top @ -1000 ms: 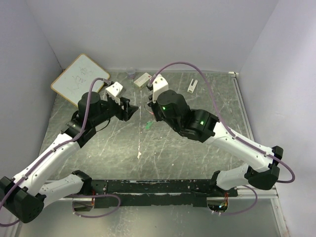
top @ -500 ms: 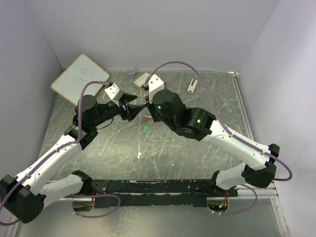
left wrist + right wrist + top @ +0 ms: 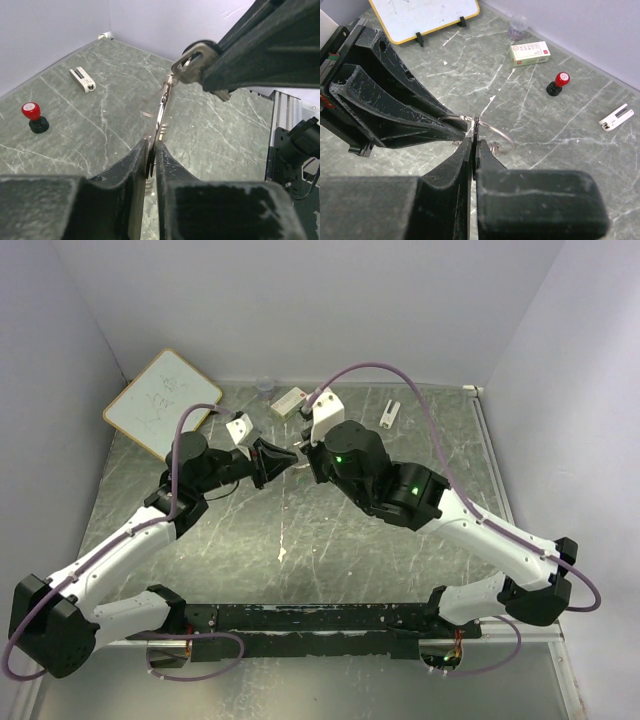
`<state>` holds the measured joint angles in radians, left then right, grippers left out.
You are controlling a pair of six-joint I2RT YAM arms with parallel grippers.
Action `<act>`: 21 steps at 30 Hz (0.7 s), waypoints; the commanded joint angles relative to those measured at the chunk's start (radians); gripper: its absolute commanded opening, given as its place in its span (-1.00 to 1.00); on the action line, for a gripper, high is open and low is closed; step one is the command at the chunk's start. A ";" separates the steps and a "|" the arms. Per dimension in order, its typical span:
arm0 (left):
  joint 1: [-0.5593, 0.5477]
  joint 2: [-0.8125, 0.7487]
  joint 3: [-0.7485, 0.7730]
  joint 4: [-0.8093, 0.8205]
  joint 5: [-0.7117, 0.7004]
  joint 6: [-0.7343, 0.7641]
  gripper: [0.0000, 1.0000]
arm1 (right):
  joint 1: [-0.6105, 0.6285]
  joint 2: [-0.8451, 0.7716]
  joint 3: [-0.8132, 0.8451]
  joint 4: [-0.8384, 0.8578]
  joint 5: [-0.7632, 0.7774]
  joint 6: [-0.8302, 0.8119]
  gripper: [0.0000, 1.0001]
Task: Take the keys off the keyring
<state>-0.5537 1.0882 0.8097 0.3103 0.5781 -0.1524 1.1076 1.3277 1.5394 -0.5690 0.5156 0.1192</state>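
Left hand [image 3: 151, 150] moved in, pinching thin wire keyring [image 3: 161, 107] opposite right hand [image 3: 474, 141].

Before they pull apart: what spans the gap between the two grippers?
The keyring, edge-on, runs from the left gripper to a key in the right gripper; left wrist view.

We see the keyring [image 3: 496, 130], thin shiny silver wire loops, held above the table, its widest loop spreading toward 4 o'clock. The left gripper [image 3: 151, 159] pinches it edge-on. From there it climbs toward 1 o'clock to a grey key [image 3: 191, 61], whose holed head is nipped by the right gripper [image 3: 474, 145].
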 commanded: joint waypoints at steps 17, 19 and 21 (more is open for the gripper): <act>-0.005 -0.197 0.141 -0.157 -0.155 0.093 -0.86 | 0.003 -0.104 -0.164 0.056 0.250 0.042 -1.00; -0.004 -0.222 0.129 -0.145 -0.175 0.094 -0.86 | 0.004 -0.101 -0.174 0.052 0.252 0.049 -1.00; -0.004 -0.239 0.132 -0.165 -0.223 0.110 -0.86 | 0.004 -0.098 -0.174 0.036 0.256 0.062 -1.00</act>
<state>-0.5610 0.9062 0.9142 0.1322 0.4553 -0.0723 1.1229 1.2442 1.3865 -0.4797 0.6765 0.1581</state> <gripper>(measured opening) 0.095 0.017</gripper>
